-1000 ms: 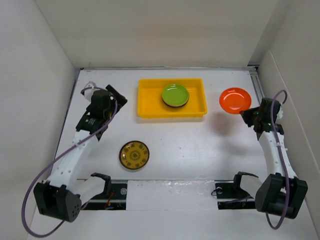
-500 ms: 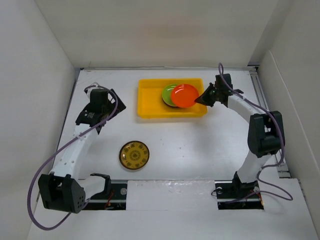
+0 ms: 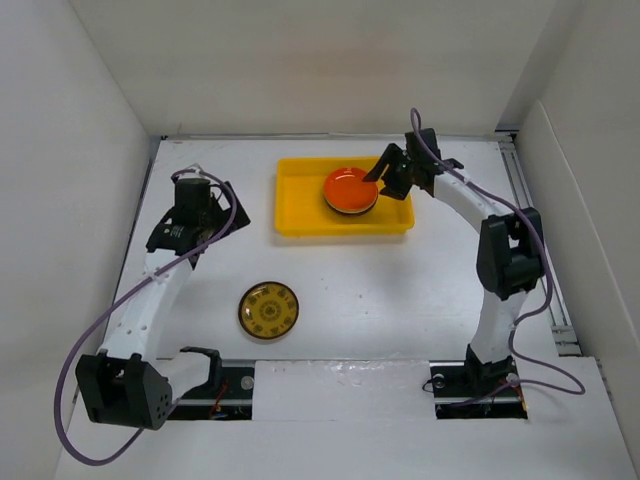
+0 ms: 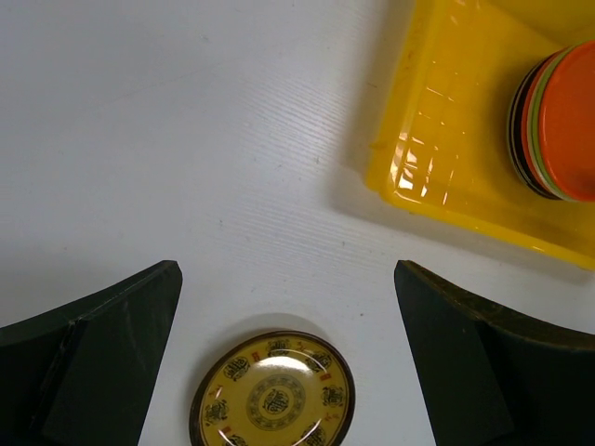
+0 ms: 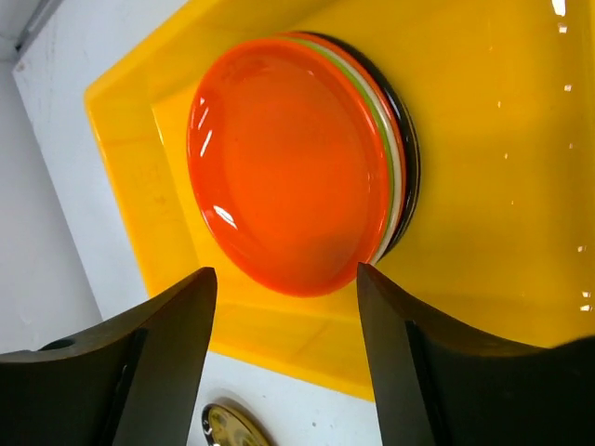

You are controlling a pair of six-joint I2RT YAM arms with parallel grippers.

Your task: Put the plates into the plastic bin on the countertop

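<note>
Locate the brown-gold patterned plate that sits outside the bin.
In the top view, the brown-gold patterned plate lies flat on the countertop, left of centre, between the yellow bin and the arm bases.

Saw only rims of stacked plates (image 5: 400, 186) under the orange plate (image 5: 288, 177); saw the patterned plate (image 4: 272, 398) cropped by the left wrist view's bottom edge.

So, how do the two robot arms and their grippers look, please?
Both arms look alike. The left arm and the right arm have white links, black joint housings and black bases. A thin purple cable runs loosely along each. The left gripper and the right gripper each have two broad, dark, matte fingers with curved inner edges. No markings are visible.
</note>
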